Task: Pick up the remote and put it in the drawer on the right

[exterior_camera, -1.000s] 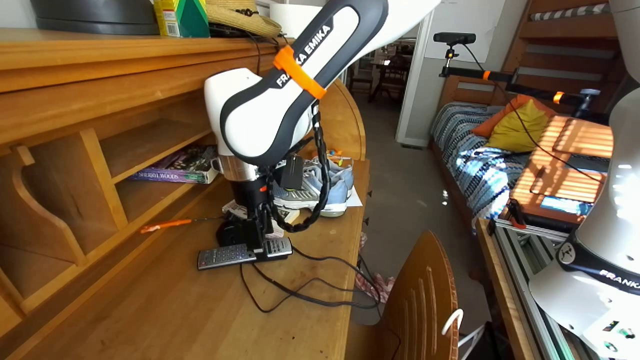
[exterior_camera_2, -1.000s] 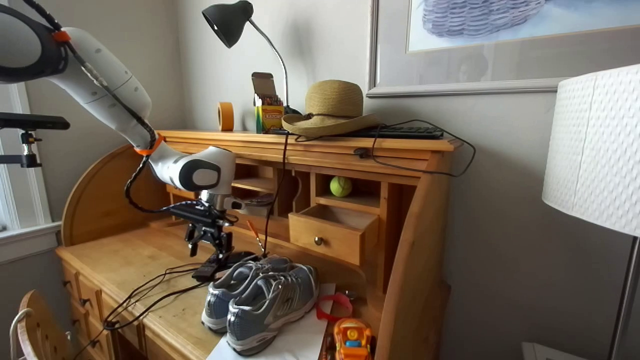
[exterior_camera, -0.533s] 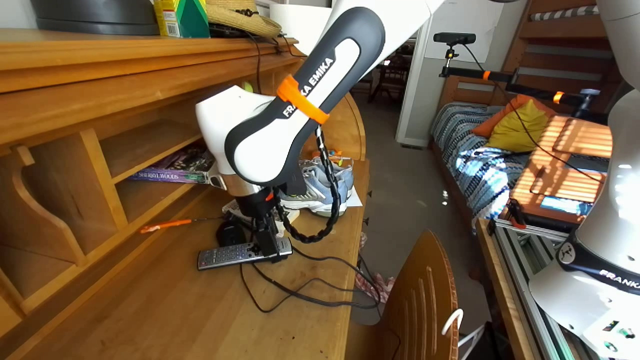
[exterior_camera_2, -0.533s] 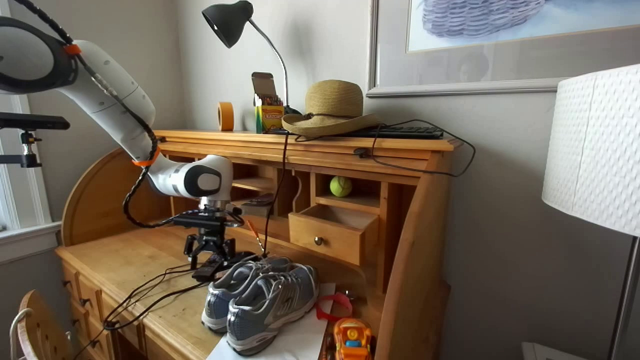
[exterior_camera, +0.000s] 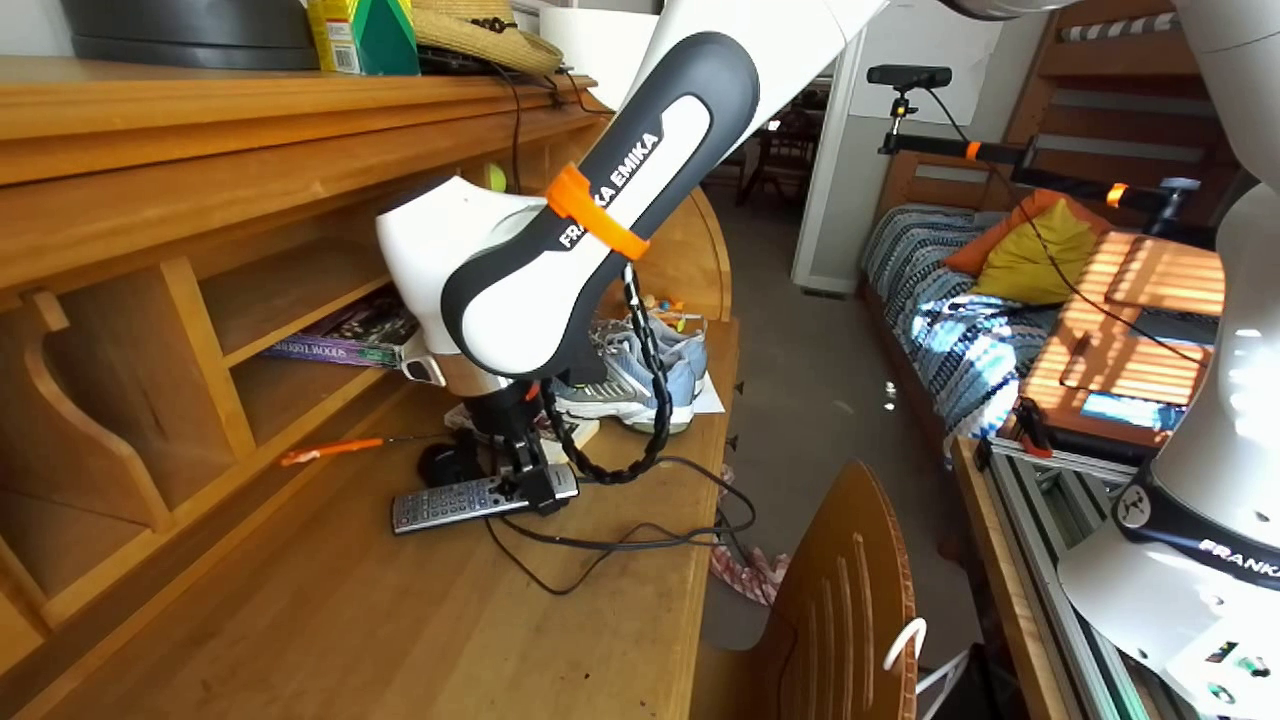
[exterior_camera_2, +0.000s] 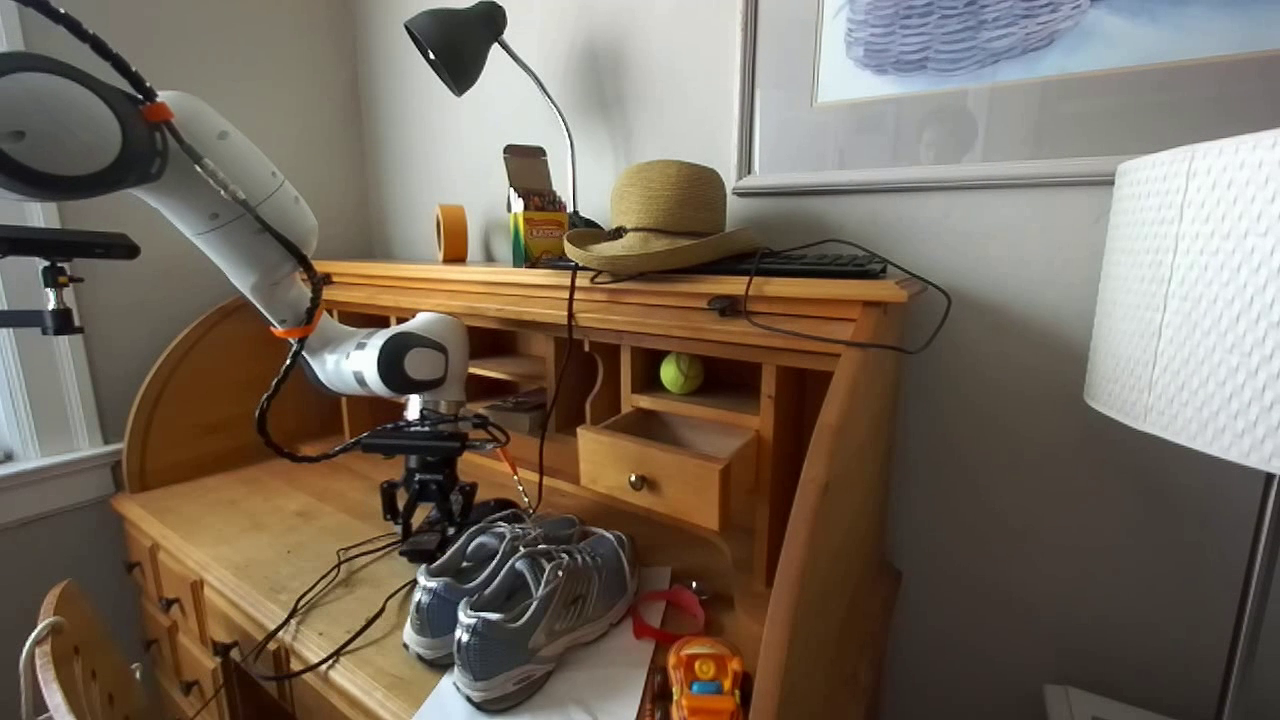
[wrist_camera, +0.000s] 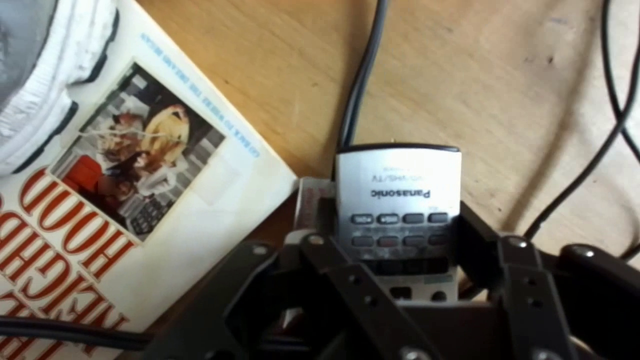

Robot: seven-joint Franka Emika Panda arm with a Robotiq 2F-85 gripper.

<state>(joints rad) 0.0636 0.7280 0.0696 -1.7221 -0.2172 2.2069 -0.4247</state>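
Gripper (wrist_camera: 398, 222) is part-closed, looks to hold Panasonic remote (exterior_camera: 450, 505) by its long edges, at or just above roll-top desk (exterior_camera: 330, 620) (can't tell), & it + cables (exterior_camera: 630, 546) sit slightly shifted vs a sec ago, so open drawer (exterior_camera_2: 690, 490) prob next

Wood worktop (exterior_camera: 330, 610). Shoes (exterior_camera_2: 550, 615), grey-blue pair, at least one on white paper (exterior_camera_2: 600, 672). In an exterior view, right of shoes: red band (exterior_camera_2: 668, 613) lapping paper edge, toy car (exterior_camera_2: 705, 680) near it. Left of shoes: dark cords (wrist_camera: 362, 77), some over worktop edge. Book (wrist_camera: 145, 205) just beside shoes. Small black lump (exterior_camera: 443, 464) near shoes. Orange-handled tool (exterior_camera: 330, 452) farther from shoes, tip toward them. Remote (exterior_camera: 450, 505) near shoes; can't tell if it's touching worktop.
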